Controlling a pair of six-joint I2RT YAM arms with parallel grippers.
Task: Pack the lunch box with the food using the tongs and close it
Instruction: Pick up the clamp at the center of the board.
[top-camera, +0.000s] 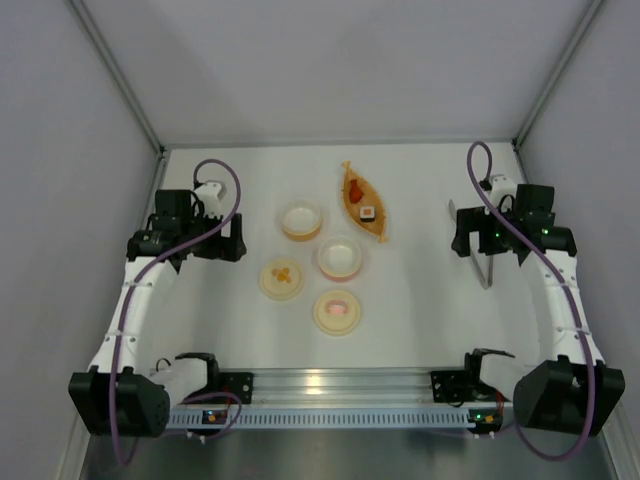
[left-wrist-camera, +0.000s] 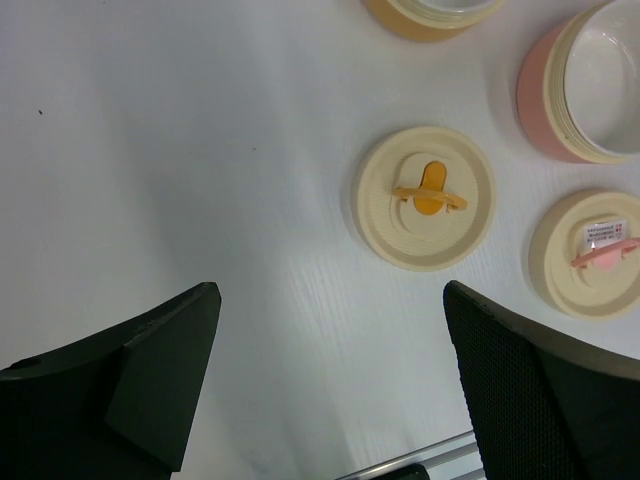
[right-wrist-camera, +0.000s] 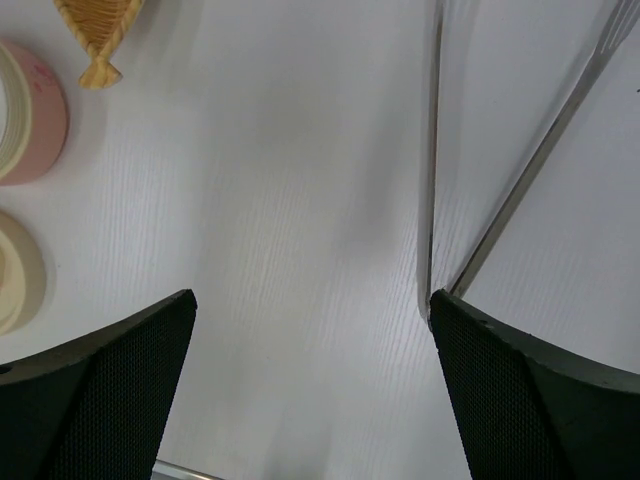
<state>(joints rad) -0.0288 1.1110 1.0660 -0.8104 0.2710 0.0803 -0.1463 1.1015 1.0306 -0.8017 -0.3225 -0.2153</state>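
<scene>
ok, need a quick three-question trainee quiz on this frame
1. True or false: the red lump and the sushi roll both lie in the boat dish.
2. The tongs lie: A in the dish, B below the right gripper, C on a lid.
3. Orange pot and pink pot: how many are closed?
Key: 1 true; 2 B; 3 none.
</scene>
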